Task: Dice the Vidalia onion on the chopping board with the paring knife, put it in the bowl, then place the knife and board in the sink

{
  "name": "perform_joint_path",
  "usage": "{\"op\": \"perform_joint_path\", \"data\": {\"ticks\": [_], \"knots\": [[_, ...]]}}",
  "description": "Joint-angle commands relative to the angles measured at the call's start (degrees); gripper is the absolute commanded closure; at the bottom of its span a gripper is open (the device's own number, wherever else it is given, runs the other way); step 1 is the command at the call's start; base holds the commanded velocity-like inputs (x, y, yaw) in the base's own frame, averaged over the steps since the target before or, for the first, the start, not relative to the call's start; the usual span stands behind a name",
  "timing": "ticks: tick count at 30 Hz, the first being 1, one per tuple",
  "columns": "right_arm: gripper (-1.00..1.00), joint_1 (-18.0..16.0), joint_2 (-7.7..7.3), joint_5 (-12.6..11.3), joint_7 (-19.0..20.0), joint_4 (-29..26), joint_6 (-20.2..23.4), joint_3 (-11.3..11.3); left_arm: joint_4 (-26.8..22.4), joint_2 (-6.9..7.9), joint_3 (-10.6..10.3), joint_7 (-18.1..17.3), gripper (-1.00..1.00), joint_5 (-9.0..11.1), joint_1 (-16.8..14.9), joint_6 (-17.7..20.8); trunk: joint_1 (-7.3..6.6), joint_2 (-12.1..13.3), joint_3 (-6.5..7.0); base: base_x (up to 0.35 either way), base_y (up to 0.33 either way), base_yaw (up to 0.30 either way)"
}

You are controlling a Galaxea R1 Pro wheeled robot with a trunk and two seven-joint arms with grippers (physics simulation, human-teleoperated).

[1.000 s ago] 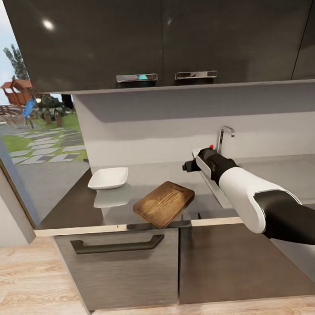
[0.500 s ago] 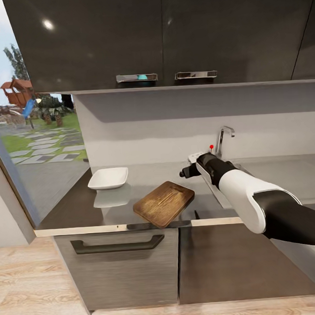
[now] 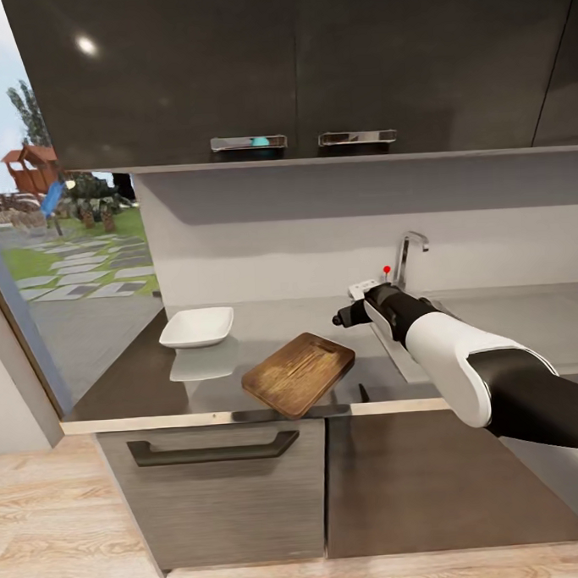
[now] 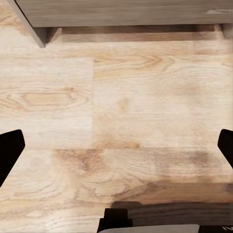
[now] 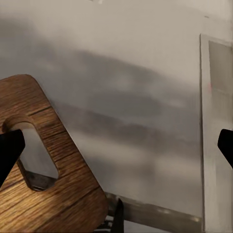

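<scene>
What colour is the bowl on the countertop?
White; the bowl shows best in the head view.

Brown chopping board [image 3: 298,374], white bowl [image 3: 197,327].

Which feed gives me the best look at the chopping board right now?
The head view: the whole chopping board shows there, lying on the countertop at its front edge, between the bowl and the sink. The right wrist view catches the board's slotted end, close up. The left wrist view looks down at the wooden floor.
</scene>
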Motion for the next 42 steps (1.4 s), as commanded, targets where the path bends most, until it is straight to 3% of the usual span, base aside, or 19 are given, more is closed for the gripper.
{"op": "perform_joint_path", "data": {"ticks": [1,11,18,42], "knots": [[-1.0,0.0,-0.01,0.5,0.4,-0.1,0.3,0.3,-0.1,0.0,0.0,0.0,-1.0,0.1,0.0,-0.1,0.0,0.0,-0.05,0.0,-0.024,0.0],[-1.0,0.0,0.04,0.4,0.8,0.3,0.3,0.3,-0.1,0.0,0.0,0.0,-1.0,0.1,0.0,-0.1,0.0,0.0,-0.37,0.0,-0.006,0.0],[-1.0,0.0,0.06,0.5,4.7,0.8,-1.0,0.3,-0.1,0.0,0.0,0.0,-1.0,0.1,0.0,-0.1,0.0,0.0,-0.98,0.0,0.0,0.0],[-1.0,0.0,-0.03,0.5,5.1,1.6,-1.4,0.3,-0.1,0.0,0.0,0.0,-1.0,0.1,0.0,-0.1,0.0,0.0,-3.17,0.027,-0.031,0.0]]}}
